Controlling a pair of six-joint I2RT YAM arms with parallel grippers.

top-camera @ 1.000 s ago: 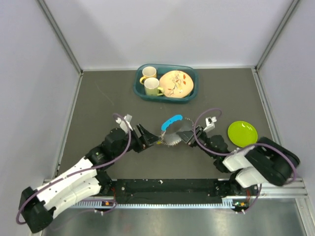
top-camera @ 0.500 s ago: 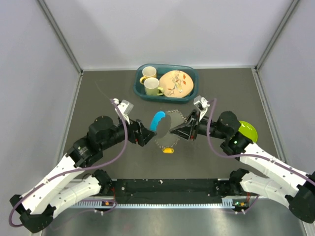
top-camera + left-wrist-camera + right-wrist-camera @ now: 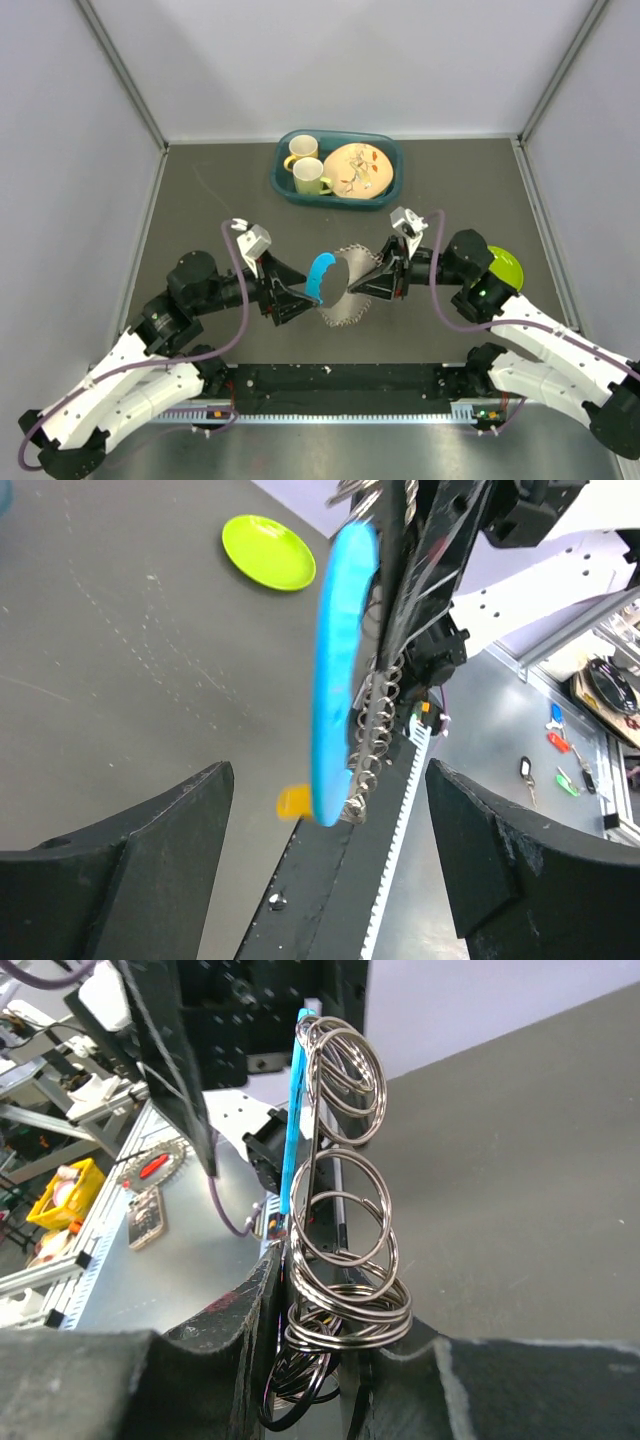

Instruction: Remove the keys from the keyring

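Our left gripper (image 3: 305, 298) stood wide open, its black fingers on either side of the flat teal-blue crescent key head (image 3: 321, 276) and holding nothing. That head lay against the thin silvery wire-loop keyring (image 3: 346, 300), which was held up over the dark grey table (image 3: 200, 220), near its front middle. A small orange-yellow key piece (image 3: 293, 802) hung from the keyring. Our right gripper (image 3: 368, 285) was clamped on the keyring's stacked loops. Farther right sat a round lime-green plate (image 3: 505, 262).
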